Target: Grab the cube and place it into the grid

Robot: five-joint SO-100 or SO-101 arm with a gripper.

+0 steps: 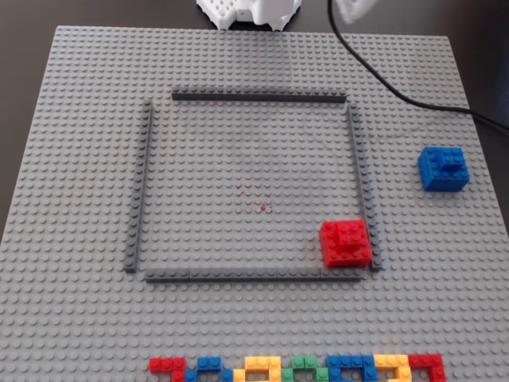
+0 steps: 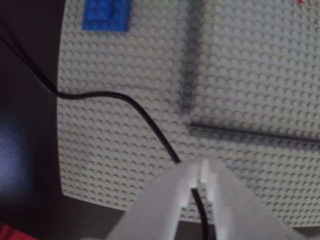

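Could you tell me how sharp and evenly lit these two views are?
Fixed view: sharp and evenly lit, studs crisp around the blue cube. Wrist view: soft all over, the gripper most blurred, the cube cut off by the top edge, dark table at left.

- White arm base (image 1: 249, 11) sits at the top edge of the fixed view, only its lower part showing.
- Arm itself is mostly out of that shot; a blurred white piece shows top right.
- In the wrist view, the tool (image 2: 201, 167) comes up from the bottom edge, white fingers (image 2: 170, 195) drawn together at the tips.
- Nothing held between them.
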